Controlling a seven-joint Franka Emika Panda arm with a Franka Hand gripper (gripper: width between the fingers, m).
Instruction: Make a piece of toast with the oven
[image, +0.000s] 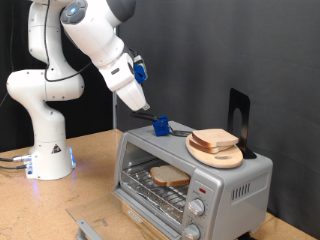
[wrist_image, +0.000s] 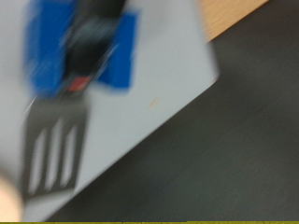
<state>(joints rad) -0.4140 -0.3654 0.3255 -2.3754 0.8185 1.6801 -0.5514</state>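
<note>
The silver oven (image: 235, 185) stands at the exterior view's right, its front door looking lowered. One piece of toast (image: 170, 177) lies on the wire rack inside. On the oven's top lies a spatula with a black handle, set in a blue block (image: 160, 125), and a black slotted blade. My gripper (image: 142, 102) hangs just above and to the exterior view's left of that handle, apart from it, with nothing seen between its fingers. The wrist view is blurred: it shows the black handle, blue block (wrist_image: 84, 47) and slotted blade (wrist_image: 56, 159) on the grey oven top (wrist_image: 159, 103). The fingers do not show there.
A pile of bread slices (image: 215, 140) sits on a wooden plate (image: 218, 158) on the oven's top. A black stand (image: 238, 115) rises behind it. The arm's white base (image: 45, 150) stands on the wooden table (image: 60, 205) at the exterior view's left.
</note>
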